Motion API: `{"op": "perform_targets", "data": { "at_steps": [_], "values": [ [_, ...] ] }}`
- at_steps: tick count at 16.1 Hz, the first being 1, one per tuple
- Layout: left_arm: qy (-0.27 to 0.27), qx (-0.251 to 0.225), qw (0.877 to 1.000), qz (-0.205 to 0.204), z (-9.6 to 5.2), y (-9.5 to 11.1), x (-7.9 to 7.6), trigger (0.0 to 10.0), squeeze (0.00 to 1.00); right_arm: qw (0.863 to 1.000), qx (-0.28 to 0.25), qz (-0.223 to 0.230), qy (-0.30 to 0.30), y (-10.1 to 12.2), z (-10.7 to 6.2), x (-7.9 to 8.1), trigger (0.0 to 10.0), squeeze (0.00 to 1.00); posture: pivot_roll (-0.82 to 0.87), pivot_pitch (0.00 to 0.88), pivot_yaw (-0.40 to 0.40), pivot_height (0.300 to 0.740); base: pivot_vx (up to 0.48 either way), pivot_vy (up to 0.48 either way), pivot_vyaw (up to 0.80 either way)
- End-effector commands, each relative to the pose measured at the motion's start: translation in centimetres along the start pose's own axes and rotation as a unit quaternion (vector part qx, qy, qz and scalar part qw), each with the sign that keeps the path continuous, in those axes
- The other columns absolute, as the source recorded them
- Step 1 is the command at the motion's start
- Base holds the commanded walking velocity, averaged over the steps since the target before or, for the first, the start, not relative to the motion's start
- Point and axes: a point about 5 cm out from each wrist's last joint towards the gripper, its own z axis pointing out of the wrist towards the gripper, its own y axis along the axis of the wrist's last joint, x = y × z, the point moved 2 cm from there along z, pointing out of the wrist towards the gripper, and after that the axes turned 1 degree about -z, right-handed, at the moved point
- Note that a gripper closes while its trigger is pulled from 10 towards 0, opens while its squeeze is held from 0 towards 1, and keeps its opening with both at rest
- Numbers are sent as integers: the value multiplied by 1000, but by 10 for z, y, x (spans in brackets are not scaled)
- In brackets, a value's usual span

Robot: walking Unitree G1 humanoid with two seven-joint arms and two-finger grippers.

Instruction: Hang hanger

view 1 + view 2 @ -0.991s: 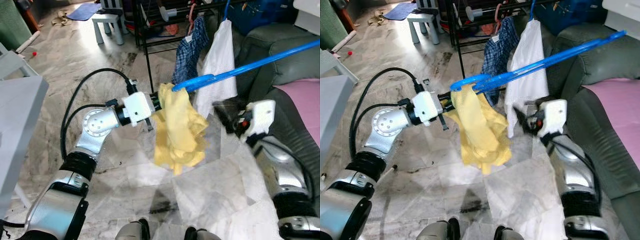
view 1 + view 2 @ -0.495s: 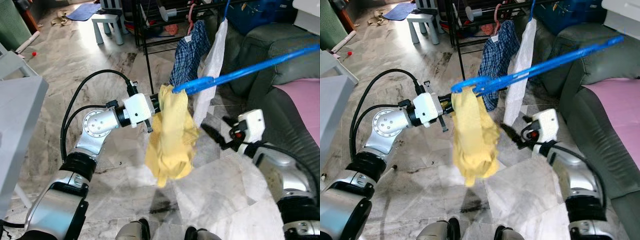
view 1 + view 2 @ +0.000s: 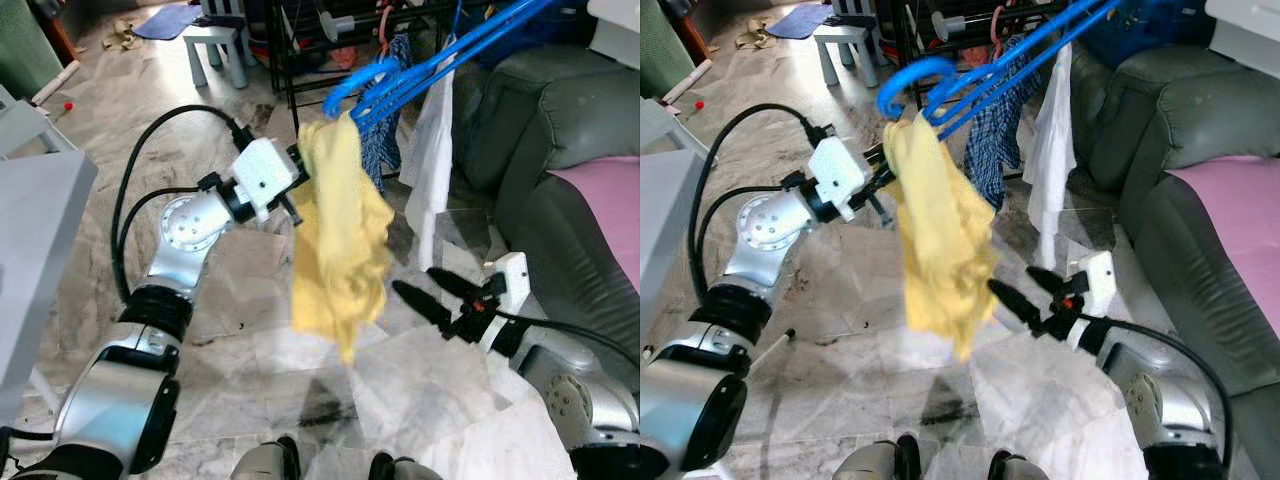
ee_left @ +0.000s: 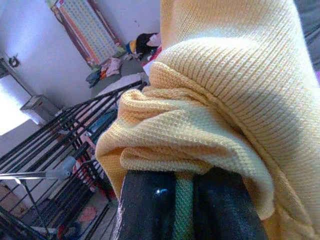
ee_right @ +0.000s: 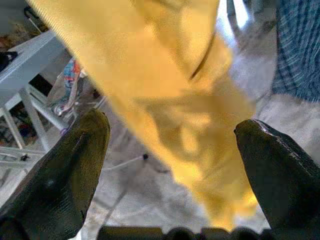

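Yellow knit cloth [image 3: 340,240] hangs from the blue hanger [image 3: 400,70], and my left end effector [image 3: 297,165] is clenched on that cloth right at the hanger's lower end, holding both up in front of the black drying rack [image 3: 300,60]. The hanger slants up and away toward the rack's top, its hook curling above my fingers. My right end effector [image 3: 1025,292] sits lower, just beside the cloth's bottom edge, fingers spread apart and gripping nothing, over the marble floor [image 3: 260,330].
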Motion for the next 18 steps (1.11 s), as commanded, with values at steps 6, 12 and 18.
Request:
{"op": "perform_targets", "data": {
  "at_steps": [6, 12, 18],
  "values": [
    [-6, -74, 997, 17, 6, 29, 5, 0, 0, 987, -101, 103, -64, 12, 20, -2, 10000, 1000, -26, 167, 79, 740, 0, 0, 0],
    [-12, -85, 996, 16, 3, 33, 2, 0, 0, 976, -102, 176, -82, 5, 31, -2, 10000, 596, -26, 165, 62, 740, 0, 0, 0],
    [-1, -128, 992, 14, 14, 55, 10, 0, 0, 977, -69, 191, -71, -10, 34, 3, 10000, 482, -30, 164, 56, 740, 0, 0, 0]
  ]
}}
